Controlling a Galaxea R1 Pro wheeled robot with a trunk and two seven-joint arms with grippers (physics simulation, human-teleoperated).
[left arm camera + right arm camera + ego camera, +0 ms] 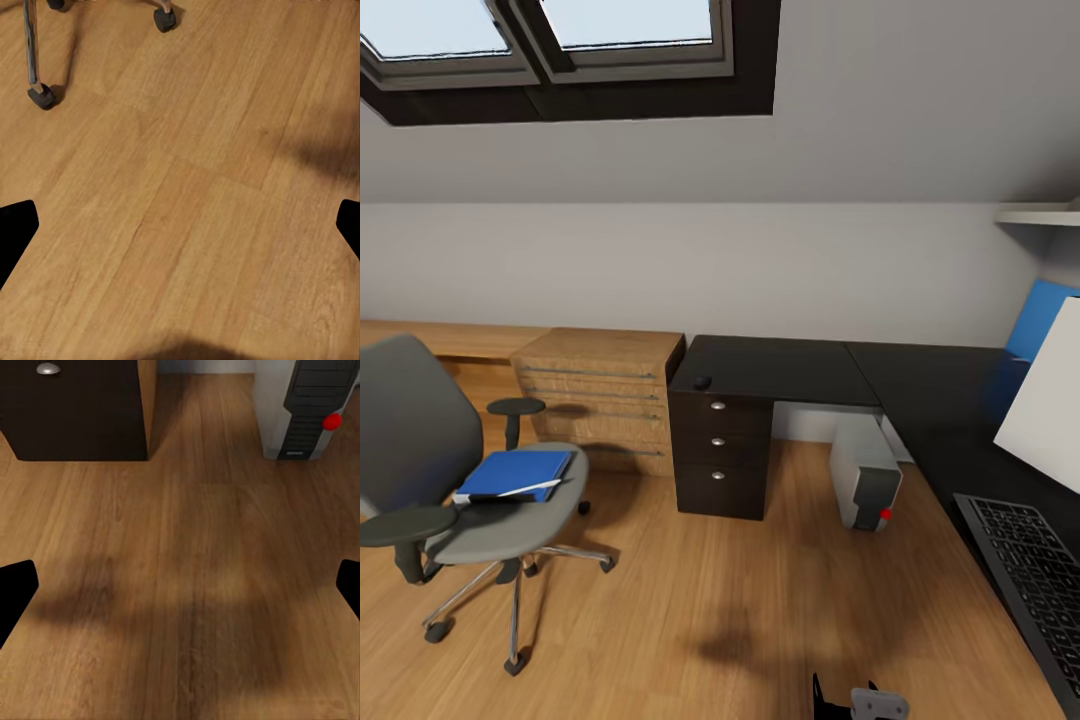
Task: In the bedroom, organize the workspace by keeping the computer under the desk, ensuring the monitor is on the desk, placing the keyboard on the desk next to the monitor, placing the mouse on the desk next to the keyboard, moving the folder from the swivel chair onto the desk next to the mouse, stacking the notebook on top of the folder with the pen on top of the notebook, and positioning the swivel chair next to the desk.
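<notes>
The grey swivel chair (420, 470) stands on the wood floor at the left, away from the desk. The blue folder (520, 472) lies on its seat, with a thin white strip along its near edge; I cannot tell if that is the pen or the notebook. The black L-shaped desk (790, 365) carries a small dark mouse (702, 382), the keyboard (1032, 580) and the monitor (1050, 385) at the right edge. The computer (865, 482) stands under the desk. My left gripper (180, 225) and my right gripper (180, 585) are open over bare floor, holding nothing.
A low oak drawer unit (605, 395) sits between chair and desk. A black drawer block (722, 450) stands under the desk, and the right wrist view has it (75, 405) beside the computer (300, 405). Chair castors (41, 96) are near the left gripper. Something blue (1042, 318) stands behind the monitor.
</notes>
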